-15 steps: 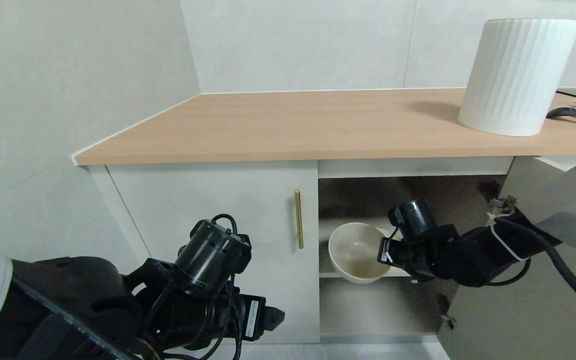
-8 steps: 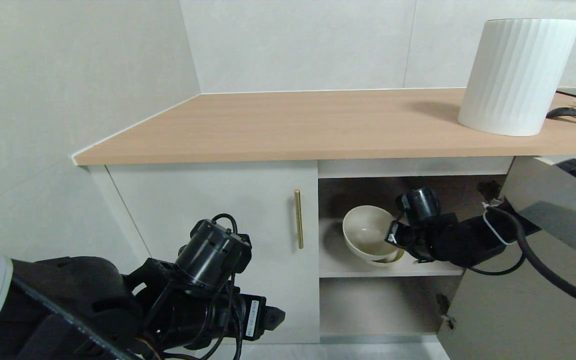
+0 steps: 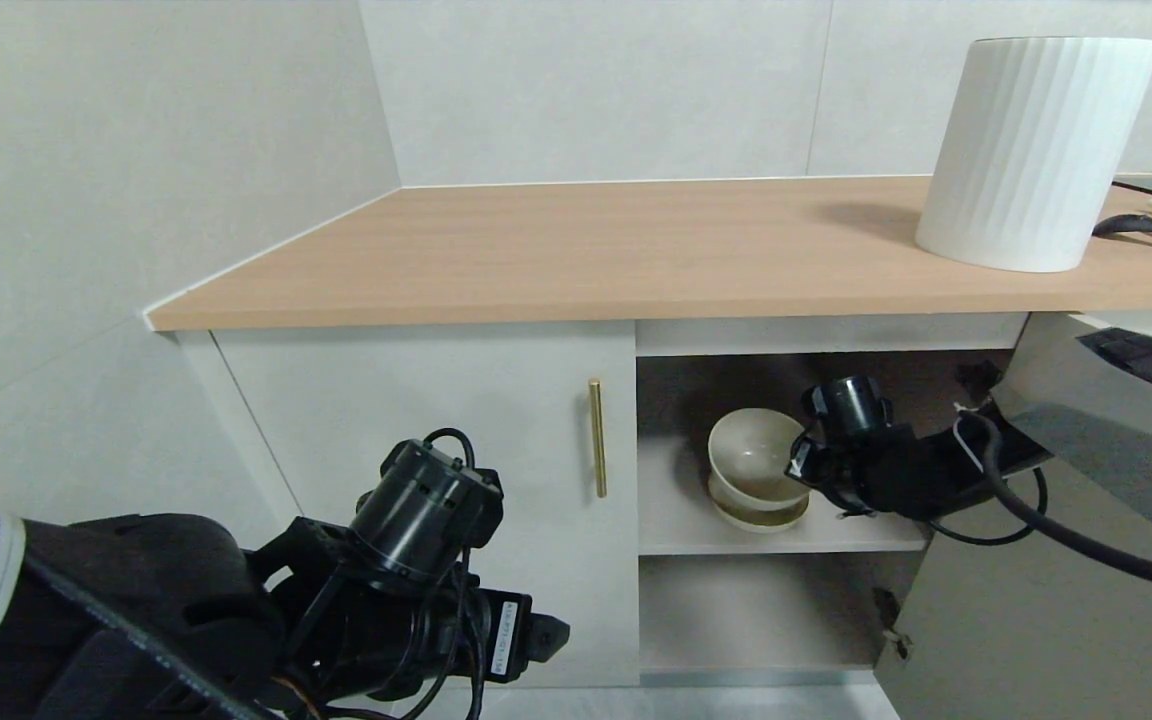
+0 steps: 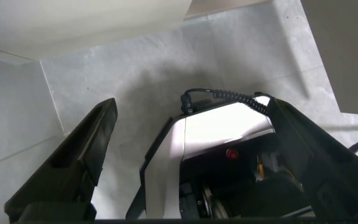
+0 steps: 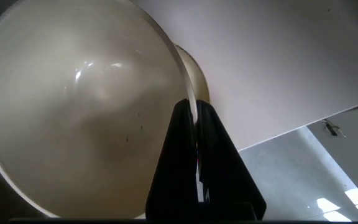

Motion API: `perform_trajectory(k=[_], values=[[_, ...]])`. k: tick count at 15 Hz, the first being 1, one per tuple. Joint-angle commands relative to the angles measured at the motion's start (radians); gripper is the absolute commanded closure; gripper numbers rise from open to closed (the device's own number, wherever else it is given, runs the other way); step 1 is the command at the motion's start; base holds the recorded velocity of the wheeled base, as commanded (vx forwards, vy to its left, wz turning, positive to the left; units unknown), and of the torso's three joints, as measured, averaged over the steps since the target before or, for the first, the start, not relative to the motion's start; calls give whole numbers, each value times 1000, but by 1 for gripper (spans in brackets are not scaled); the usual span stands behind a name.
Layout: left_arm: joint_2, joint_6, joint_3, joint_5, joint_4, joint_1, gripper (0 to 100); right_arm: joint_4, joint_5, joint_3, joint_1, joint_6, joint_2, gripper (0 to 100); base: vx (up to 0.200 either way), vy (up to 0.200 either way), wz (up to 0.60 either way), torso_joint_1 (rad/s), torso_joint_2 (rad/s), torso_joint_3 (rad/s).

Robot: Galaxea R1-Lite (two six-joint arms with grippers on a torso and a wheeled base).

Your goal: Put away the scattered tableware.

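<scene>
One bowl (image 3: 748, 452), rim pinched by the right hand (image 3: 800, 468), sits in a lower bowl (image 3: 758, 516).

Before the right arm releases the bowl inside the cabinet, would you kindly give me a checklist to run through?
1. Right end effector shut on the cream bowl at its rim: ok.
2. Cream bowl above the shelf: ok.
3. Cream bowl over the lower bowl: ok.
4. Cream bowl level: not ok, tilted.
5. Cream bowl seated in the lower bowl: cannot tell.
6. Left end effector open and holding nothing: ok.
</scene>
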Motion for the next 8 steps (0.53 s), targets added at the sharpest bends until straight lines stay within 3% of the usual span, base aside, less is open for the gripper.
perform_trajectory(k=[1,8], values=[[0,-1,0,1,0,0,0,1,0,-9,-8,-2,26,100,0,0,0,0,0,0],[0,-1,3,1,-2,0,0,3,0,-24,-6,-5,51,100,0,0,0,0,0,0]])
